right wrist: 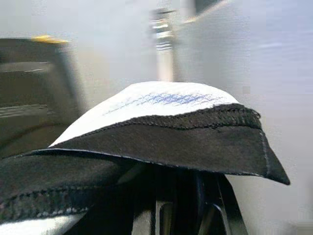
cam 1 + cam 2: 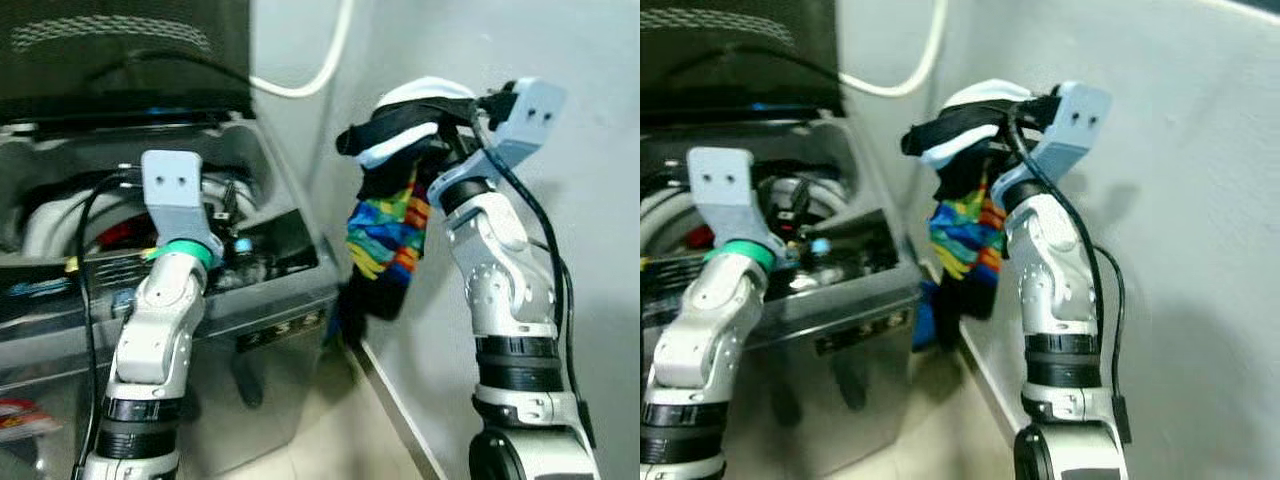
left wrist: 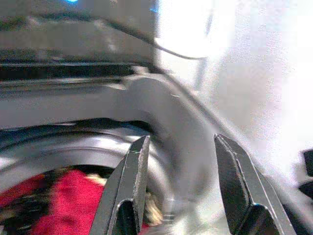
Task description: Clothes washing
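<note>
Right pincer (image 2: 455, 125) is clenched on a bundle of clothes (image 2: 395, 205) at two o'clock of the open washing machine (image 2: 150, 260), left pincer (image 3: 178, 186) released over the drum; the load should clear the rim before release.

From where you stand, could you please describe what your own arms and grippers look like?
Both arms are silver with black joint bands. The left arm has a green ring below a pale grey wrist block; the right arm carries a similar block. Black cables run along each. The left gripper has long black jaws.
</note>
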### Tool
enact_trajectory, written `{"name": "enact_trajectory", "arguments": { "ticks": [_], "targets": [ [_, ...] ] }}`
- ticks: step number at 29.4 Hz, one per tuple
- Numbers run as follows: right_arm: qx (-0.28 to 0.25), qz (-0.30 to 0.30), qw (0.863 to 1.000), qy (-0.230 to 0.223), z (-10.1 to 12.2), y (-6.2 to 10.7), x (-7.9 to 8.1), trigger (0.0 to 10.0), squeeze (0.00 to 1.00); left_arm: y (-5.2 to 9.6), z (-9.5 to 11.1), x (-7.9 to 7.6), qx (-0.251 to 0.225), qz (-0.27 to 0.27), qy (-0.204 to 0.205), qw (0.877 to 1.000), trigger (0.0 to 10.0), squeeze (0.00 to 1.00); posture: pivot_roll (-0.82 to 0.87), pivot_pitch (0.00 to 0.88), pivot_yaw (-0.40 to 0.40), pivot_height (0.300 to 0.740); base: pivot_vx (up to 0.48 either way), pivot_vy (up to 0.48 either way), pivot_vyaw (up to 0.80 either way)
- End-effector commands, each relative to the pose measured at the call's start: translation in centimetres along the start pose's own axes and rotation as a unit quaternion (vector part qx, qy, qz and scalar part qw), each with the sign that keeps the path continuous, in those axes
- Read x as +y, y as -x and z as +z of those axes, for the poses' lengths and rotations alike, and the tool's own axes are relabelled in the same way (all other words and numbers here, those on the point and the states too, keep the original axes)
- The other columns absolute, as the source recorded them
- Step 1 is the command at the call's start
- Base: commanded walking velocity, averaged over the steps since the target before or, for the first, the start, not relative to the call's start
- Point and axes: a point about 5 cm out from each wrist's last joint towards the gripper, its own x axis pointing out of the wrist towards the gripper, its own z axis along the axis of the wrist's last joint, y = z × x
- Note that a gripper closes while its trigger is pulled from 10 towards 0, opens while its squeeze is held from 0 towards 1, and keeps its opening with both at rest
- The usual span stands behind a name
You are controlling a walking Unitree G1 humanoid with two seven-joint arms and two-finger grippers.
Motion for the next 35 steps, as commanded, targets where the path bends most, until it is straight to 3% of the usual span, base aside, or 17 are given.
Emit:
{"name": "enact_trajectory", "arguments": {
  "ticks": [1, 6, 22, 28, 35],
  "targets": [
    [-0.013, 0.01, 1.0, 0.008, 0.4, -0.1, 0.5, 10.0, 0.0, 0.1, 0.2, 0.1, -0.005, -0.002, -0.003, 1.0, 10.0, 0.0, 0.04, 0.018, -0.044, 0.74, 0.0, 0.48, 0.0],
    [-0.003, 0.023, 1.0, 0.004, -0.1, 0.0, 1.1, 10.0, 0.0, 0.3, 0.3, 0.2, -0.009, 0.002, -0.005, 1.0, 10.0, 0.0, 0.04, 0.017, -0.056, 0.74, 0.0, 0.48, 0.0],
    [0.027, 0.076, 0.997, 0.003, -1.1, 0.4, 2.7, 10.0, 0.0, 0.4, 0.5, 0.1, -0.014, 0.005, -0.007, 1.0, 10.0, 0.0, 0.05, 0.029, -0.054, 0.74, 0.0, 0.0, 0.0],
    [0.036, 0.097, 0.994, 0.034, -1.3, 0.5, 3.2, 10.0, 0.0, 0.4, 0.6, 0.1, -0.014, 0.007, -0.006, 1.0, 10.0, 0.0, 0.05, 0.03, -0.054, 0.74, 0.0, 0.0, 0.8],
    [0.028, 0.12, 0.992, 0.03, -1.0, 0.6, 3.9, 10.0, 0.0, 0.3, 0.8, -0.1, -0.016, 0.006, -0.008, 1.0, 10.0, 0.0, 0.05, 0.027, -0.052, 0.74, 0.0, 0.0, 0.8]
  ]
}}
